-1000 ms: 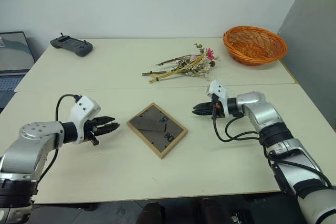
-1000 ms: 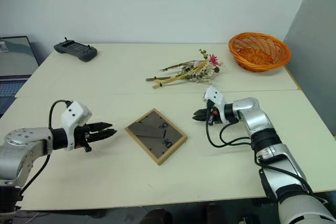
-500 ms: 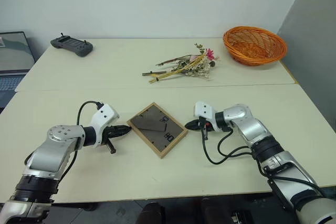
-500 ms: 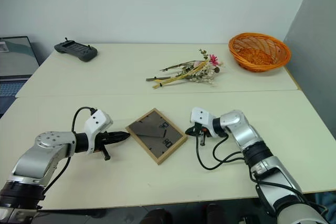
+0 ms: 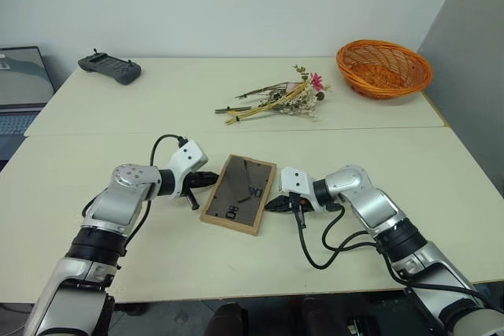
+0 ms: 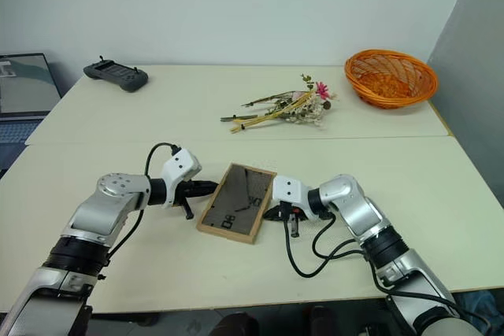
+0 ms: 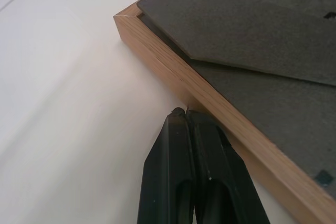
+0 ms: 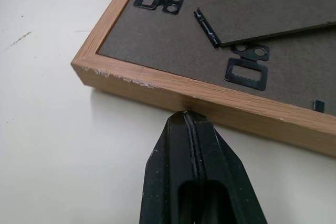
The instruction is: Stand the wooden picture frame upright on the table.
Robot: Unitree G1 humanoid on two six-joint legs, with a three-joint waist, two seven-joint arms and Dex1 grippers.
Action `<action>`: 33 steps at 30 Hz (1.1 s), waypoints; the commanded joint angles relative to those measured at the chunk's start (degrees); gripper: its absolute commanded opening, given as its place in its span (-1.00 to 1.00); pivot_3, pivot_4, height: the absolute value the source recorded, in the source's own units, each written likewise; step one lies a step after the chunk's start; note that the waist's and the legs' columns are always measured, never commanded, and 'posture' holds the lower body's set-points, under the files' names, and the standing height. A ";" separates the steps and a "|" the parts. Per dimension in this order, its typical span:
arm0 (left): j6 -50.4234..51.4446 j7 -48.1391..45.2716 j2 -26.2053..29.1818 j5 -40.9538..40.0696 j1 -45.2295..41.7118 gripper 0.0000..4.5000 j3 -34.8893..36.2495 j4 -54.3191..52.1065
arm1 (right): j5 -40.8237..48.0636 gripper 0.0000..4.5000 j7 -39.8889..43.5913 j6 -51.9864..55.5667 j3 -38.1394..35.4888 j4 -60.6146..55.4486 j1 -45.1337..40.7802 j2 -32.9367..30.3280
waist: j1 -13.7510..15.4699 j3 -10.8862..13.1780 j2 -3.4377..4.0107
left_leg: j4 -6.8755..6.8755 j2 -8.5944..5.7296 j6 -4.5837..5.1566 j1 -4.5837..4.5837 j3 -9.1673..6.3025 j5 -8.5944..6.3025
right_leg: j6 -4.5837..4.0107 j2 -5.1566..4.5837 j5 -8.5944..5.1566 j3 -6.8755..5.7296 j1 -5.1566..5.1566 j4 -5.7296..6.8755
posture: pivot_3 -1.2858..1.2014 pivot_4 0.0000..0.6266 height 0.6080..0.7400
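The wooden picture frame (image 5: 239, 193) lies flat, dark back and folded stand upward, on the near part of the table (image 5: 157, 108), not yet upright. The left gripper (image 5: 211, 179) and right gripper (image 5: 270, 204), each with fingers pressed together and holding nothing, meet its opposite long edges, apparently pushing on it to turn it straight, flat on the table. Dried flowers (image 5: 276, 98), an orange basket (image 5: 383, 68) and a controller (image 5: 109, 68) lie well apart, obstructing nothing.

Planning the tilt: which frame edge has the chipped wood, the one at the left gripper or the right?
The edge at the right gripper: the wooden picture frame shows pale chipping near that corner. The edge at the left gripper looks clean.
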 commanded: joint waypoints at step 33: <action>30.17 -14.13 7.00 -18.62 0.98 -0.50 8.86 -7.98 | -3.06 -1.00 -7.90 -10.13 -4.43 12.83 -5.20 -6.49 | 0.29 -0.01 -0.01 | 0.01 -0.02 0.03 0.09 0.00 -0.01 | 0.00 0.01 0.00 -0.02 0.12 0.01 | 0.03 -0.52 1.00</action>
